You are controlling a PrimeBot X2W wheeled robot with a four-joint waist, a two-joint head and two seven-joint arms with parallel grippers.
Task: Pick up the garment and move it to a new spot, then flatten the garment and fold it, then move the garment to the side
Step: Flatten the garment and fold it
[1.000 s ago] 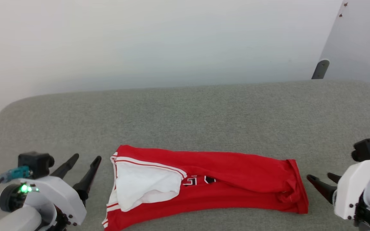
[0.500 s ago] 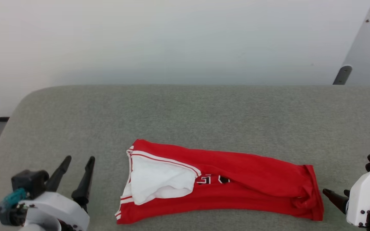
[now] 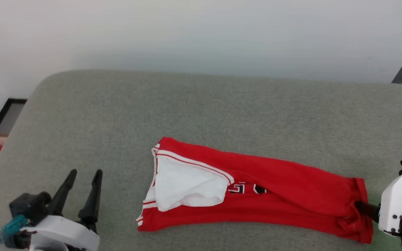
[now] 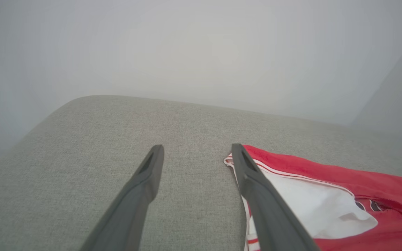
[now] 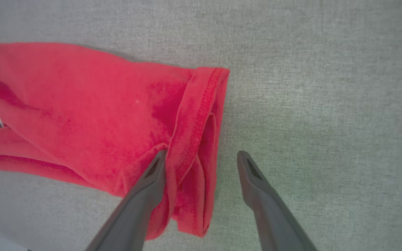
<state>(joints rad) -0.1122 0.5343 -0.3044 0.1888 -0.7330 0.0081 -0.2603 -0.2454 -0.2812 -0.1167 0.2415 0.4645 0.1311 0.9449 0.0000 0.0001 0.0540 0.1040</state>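
Garment (image 3: 284, 188) lies folded into a long band across the lower centre of the head view, on the grey worktop (image 3: 201, 104), white sleeve (image 3: 187, 184) uppermost at its left end, hem (image 3: 360, 190) at lower right. Left tool (image 3: 85, 172) sits at lower left, released, fingers spread over bare worktop, clear of the cloth. Right tool (image 5: 202, 155), at the lower right edge, released, straddles the hem: one finger over red cloth, the other over bare worktop; contact cannot be confirmed
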